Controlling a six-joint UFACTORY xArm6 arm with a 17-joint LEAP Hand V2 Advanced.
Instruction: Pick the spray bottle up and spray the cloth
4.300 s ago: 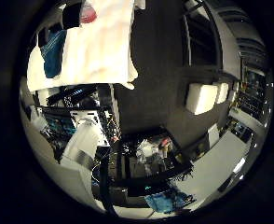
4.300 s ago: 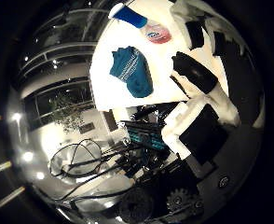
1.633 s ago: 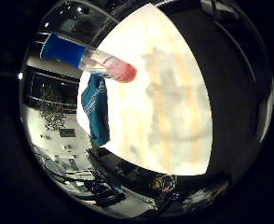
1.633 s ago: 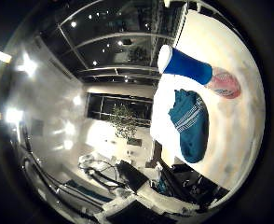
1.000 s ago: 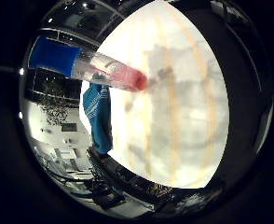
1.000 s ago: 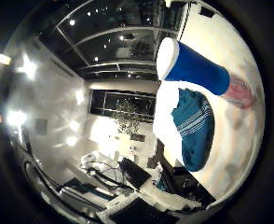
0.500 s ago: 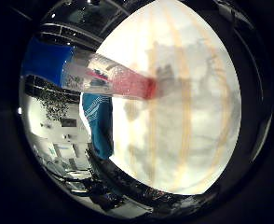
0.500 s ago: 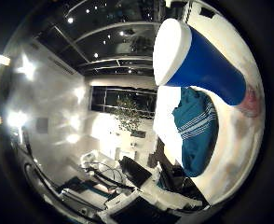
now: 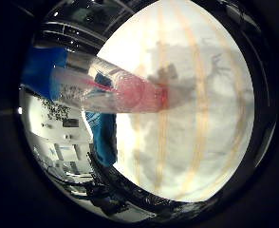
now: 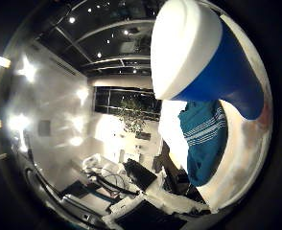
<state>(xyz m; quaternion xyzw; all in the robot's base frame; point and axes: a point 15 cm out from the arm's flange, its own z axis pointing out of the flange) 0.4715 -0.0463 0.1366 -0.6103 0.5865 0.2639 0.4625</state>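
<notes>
Bkgd: large indoor room w/ dark ceiling, spot lights, glass-fronted back wall, a plant (image 10: 131, 112) near the windows, equipment and furniture on the floor below. Pale surface (image 9: 201, 118) w/ faint orange stripes fills most of the little-finger-side view; shadows of fingers fall across it.

Spray bottle (image 9: 116, 90) is very close to the palm and takes up a big part of both views. In the little-finger-side view it shows as a clear body w/ pinkish-red end resting on or just above the surface, blue part at the other end toward the room. In the thumb-side view the same bottle shows as a broad white end and blue body, looming large across the frame. Can't tell whether it touches the surface or is lifted off it.

Cloth (image 10: 205, 143): teal w/ thin white stripes, lies on the surface near its edge, just beside the bottle and partly behind it in both views. Looks bunched, not flat.

Robot hand: no part of it shows clearly in either view, only shadows on the surface, so can't tell if it's apart, together or clamped on the bottle.
</notes>
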